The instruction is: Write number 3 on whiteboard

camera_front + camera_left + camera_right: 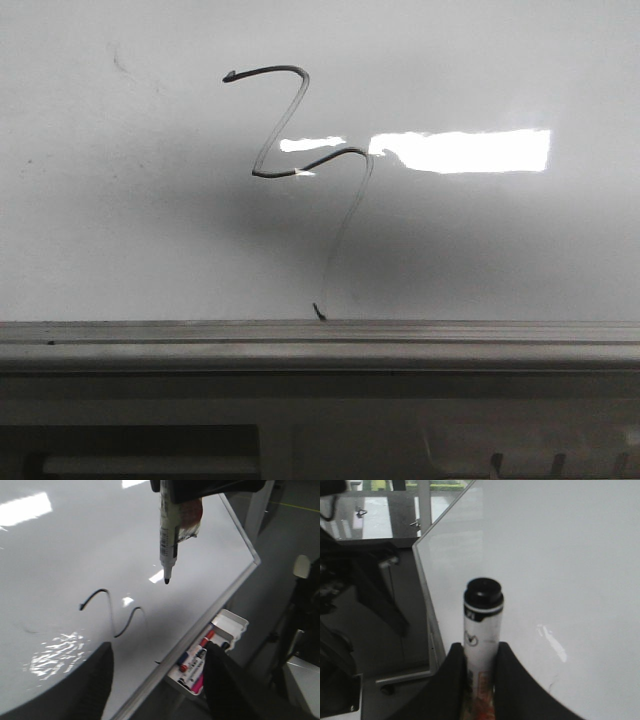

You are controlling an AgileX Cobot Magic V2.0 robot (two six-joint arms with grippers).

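The whiteboard [480, 250] fills the front view, with a grey ledge [320, 335] along its lower edge. The number 3 [270, 69] is a thin dark stroke: hooked top, diagonal, short base, and a faint line trailing down to the ledge. It also shows in the left wrist view [125, 625]. My right gripper [480, 655] is shut on a white marker [482, 625]. In the left wrist view the marker [168, 535] points its black tip at the whiteboard [60, 545] beside the stroke; contact is unclear. My left gripper [159, 647] is open and empty over the board's edge.
A white tray [235, 622] with several markers hangs below the ledge. The board's corner [256, 560] lies near the marker. A stand leg with a caster [385, 687] is beside the whiteboard [560, 555]. Dark equipment [305, 605] stands beyond the tray.
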